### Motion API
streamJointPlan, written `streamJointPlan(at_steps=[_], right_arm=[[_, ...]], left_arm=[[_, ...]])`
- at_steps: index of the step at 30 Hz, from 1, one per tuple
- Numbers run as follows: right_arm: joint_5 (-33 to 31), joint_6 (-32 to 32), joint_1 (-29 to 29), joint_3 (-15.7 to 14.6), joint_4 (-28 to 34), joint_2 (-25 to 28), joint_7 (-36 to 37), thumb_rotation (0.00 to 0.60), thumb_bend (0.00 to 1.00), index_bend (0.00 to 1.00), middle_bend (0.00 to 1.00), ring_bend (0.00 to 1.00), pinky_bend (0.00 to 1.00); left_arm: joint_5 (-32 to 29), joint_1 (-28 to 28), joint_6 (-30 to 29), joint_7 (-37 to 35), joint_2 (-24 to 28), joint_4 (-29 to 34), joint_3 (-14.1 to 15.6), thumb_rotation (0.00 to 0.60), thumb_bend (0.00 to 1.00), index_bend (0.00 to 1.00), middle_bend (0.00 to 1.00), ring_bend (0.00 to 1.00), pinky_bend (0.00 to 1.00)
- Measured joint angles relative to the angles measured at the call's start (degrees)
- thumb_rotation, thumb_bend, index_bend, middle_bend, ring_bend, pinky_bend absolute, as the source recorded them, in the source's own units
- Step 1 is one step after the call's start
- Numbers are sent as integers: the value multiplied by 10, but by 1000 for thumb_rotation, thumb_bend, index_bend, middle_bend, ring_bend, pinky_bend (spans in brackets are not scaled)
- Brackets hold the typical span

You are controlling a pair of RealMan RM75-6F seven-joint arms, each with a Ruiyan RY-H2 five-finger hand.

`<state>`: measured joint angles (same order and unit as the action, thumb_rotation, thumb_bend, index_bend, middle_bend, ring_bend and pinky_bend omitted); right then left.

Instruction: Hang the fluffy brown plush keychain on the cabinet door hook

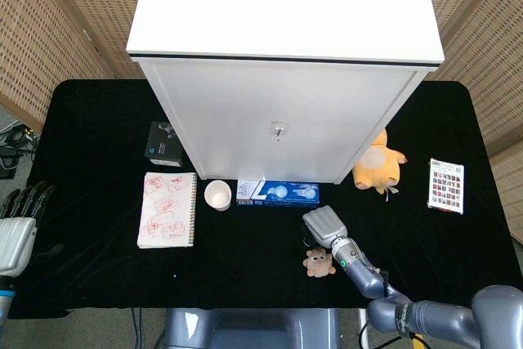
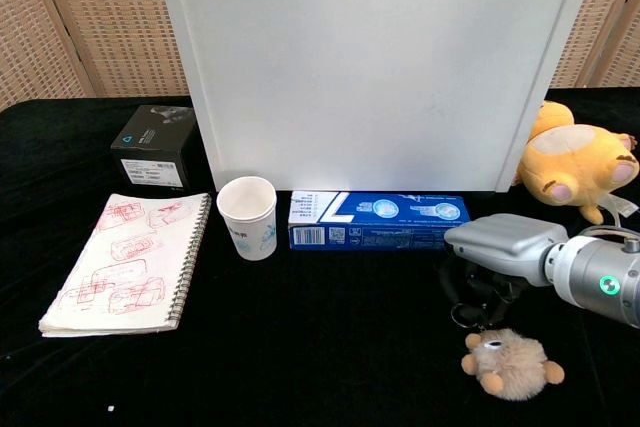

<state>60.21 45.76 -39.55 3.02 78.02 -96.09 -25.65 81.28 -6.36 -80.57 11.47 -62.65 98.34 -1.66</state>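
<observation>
The fluffy brown plush keychain (image 2: 510, 365), bear-shaped with a metal ring, lies on the black table (image 2: 330, 347). The right hand (image 2: 497, 252) curls over its ring; actual grip unclear. The left hand (image 1: 18, 230) hangs empty, fingers extended.

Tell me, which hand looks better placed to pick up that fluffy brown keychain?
The right hand: its fingers hang right over the ring of the plush keychain. The left hand hangs above the table's left edge.
</observation>
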Motion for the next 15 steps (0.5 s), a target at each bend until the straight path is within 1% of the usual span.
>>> streamJointPlan(at_steps=[15], right_arm=[[-6, 4, -4, -2, -16, -7, -6, 600, 537, 565, 926, 924, 1000]], left_arm=[[0, 0, -1, 2, -1, -1, 1, 600, 0, 0, 0, 0, 0]])
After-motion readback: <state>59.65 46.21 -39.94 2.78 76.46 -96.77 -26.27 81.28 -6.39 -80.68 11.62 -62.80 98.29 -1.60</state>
